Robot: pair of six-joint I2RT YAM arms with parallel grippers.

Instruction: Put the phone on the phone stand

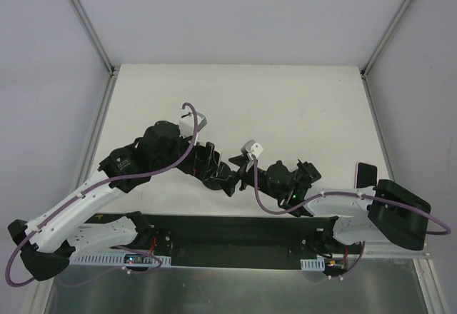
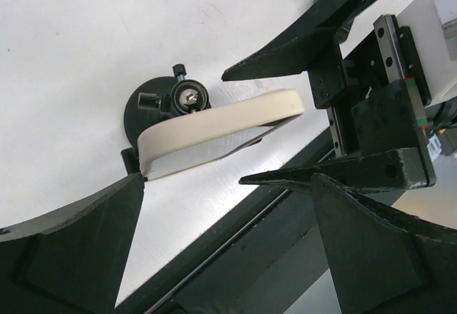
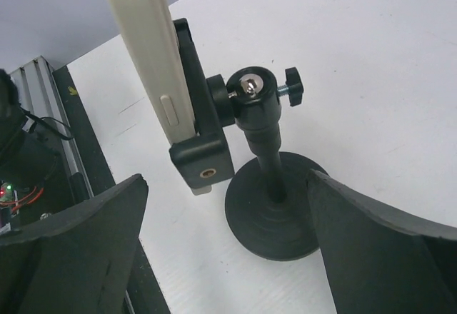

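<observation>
The cream-cased phone stands on edge in the clamp of the black phone stand, which has a round base and a ball head. In the left wrist view the phone lies across the stand. My left gripper is open just in front of the phone, its left fingertip close to the phone's corner. My right gripper is open and is held well above the table, its fingers facing the phone's end. In the top view both grippers meet at the table's middle front and hide the phone and stand.
The right gripper's fingers and rail fill the right of the left wrist view, close to the phone. A black rail runs along the table's near edge. A small black object sits at the right table edge.
</observation>
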